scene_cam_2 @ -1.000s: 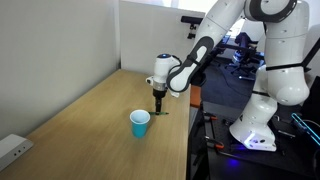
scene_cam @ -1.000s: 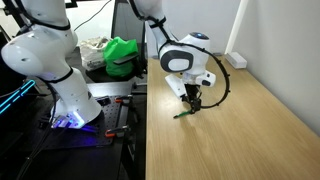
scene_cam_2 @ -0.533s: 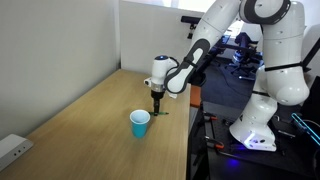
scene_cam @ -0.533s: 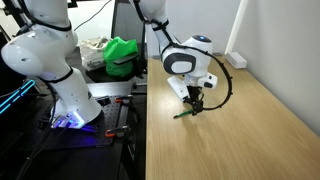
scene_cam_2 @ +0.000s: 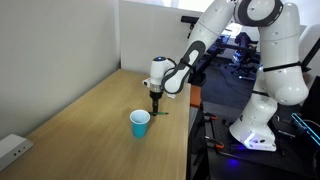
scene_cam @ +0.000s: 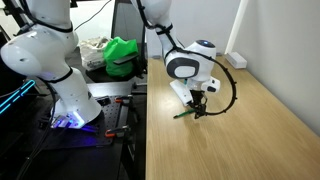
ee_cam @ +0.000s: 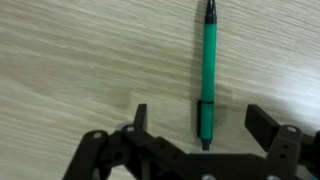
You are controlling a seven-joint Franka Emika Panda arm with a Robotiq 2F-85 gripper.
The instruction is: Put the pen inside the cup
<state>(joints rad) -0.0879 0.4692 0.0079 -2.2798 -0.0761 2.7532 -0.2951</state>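
Wrist turned a touch since a second ago; pen not yet gripped.
Your gripper (ee_cam: pixel 203 122) hangs wide open astride the pen (ee_cam: pixel 207 70), which lies flat on the table (ee_cam: pixel 70 60), so you look lined up to close. The cup (scene_cam_2: pixel 140 123) stands near, apart. No writing is readable.

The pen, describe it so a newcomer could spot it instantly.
Start at the wooden table; near its robot-side edge the jaws hang open. The pen lies flat between them: a thin green stick, unlike the squat blue cup nearby.
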